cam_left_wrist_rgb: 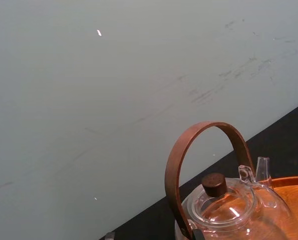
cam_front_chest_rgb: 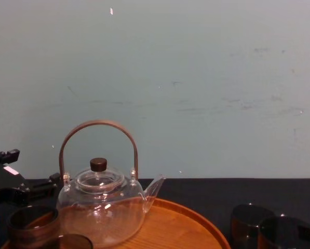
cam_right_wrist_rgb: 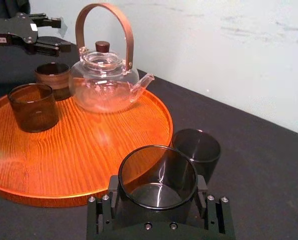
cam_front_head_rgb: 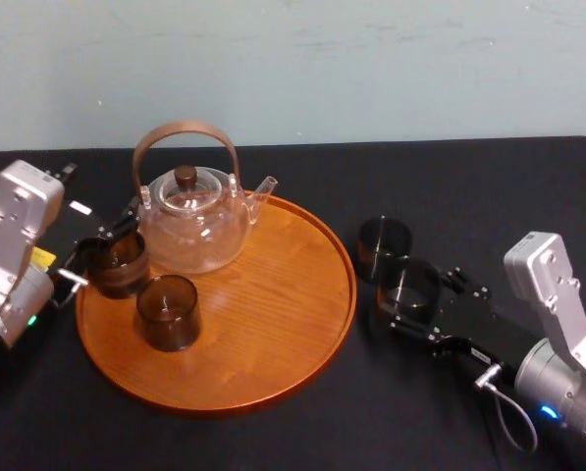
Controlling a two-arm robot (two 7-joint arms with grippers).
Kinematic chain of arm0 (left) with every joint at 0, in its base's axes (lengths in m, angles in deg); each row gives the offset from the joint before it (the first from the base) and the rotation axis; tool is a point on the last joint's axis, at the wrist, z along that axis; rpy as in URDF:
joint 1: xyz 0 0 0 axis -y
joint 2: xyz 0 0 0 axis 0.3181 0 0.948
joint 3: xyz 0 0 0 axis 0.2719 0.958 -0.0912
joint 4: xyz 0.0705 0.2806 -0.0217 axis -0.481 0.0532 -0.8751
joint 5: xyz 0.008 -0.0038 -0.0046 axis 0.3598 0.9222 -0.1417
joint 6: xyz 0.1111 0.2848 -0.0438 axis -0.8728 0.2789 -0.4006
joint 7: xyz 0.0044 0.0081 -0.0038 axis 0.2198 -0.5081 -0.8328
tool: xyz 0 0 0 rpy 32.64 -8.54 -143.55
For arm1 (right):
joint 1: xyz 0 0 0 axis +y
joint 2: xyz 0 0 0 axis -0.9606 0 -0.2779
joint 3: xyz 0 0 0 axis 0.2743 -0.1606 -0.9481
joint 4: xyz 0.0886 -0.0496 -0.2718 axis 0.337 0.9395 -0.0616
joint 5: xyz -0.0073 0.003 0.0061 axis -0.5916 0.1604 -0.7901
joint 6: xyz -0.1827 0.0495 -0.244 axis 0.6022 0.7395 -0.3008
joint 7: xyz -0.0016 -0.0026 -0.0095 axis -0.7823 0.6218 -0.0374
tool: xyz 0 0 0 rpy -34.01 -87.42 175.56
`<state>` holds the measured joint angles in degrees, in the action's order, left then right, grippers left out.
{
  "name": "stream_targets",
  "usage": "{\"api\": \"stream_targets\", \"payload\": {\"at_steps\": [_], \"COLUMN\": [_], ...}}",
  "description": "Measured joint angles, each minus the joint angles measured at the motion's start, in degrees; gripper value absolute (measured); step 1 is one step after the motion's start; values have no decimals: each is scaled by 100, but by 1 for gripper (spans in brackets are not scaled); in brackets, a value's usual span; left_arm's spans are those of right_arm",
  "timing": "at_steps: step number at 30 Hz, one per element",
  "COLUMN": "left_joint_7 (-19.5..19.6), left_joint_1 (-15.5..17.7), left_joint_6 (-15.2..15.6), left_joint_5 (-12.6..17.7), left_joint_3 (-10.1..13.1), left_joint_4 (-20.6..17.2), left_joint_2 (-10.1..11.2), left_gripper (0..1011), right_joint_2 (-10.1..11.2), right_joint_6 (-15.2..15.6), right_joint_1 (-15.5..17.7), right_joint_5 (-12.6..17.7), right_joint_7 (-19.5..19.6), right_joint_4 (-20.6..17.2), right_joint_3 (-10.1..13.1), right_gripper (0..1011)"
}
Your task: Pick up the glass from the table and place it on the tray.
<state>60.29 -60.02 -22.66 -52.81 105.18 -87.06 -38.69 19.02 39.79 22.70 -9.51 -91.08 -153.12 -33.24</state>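
My right gripper point(cam_right_wrist_rgb: 157, 192) clamps the glass point(cam_right_wrist_rgb: 157, 172) on the table point(cam_right_wrist_rgb: 258, 165); a second glass point(cam_right_wrist_rgb: 197, 147) sits just beyond it, the tray point(cam_right_wrist_rgb: 89, 147) to its left. Swinging low, I'd risk striking either; left gripper point(cam_front_head_rgb: 106, 250) hangs at the tray's left edge.

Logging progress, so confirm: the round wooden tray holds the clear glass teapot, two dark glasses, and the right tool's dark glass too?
No. The dark smoky glass in the right tool is off the round orange-brown wooden tray, on the black cloth table beside its right rim, as the head view shows. The clear glass teapot and two dark glasses are on it.
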Motion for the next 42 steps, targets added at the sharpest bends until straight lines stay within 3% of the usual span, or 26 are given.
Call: {"api": "stream_targets", "payload": {"at_steps": [10,21,42], "left_joint_7": [0,0,0], "left_joint_1": [0,0,0], "left_joint_6": [0,0,0], "left_joint_5": [0,0,0], "left_joint_3": [0,0,0], "left_joint_4": [0,0,0], "left_joint_2": [0,0,0], "left_gripper": [1001,1001,1001], "right_joint_2": [32,0,-335], "right_joint_6": [52,49,144], "right_joint_1": [91,81,-415], "right_joint_5": [-30,-72,-316], "right_joint_7": [-61,-138,-311], "right_joint_4": [-258,-363,-205], "right_joint_3": [54,-39,-750], "right_gripper": [900,900,900]}}
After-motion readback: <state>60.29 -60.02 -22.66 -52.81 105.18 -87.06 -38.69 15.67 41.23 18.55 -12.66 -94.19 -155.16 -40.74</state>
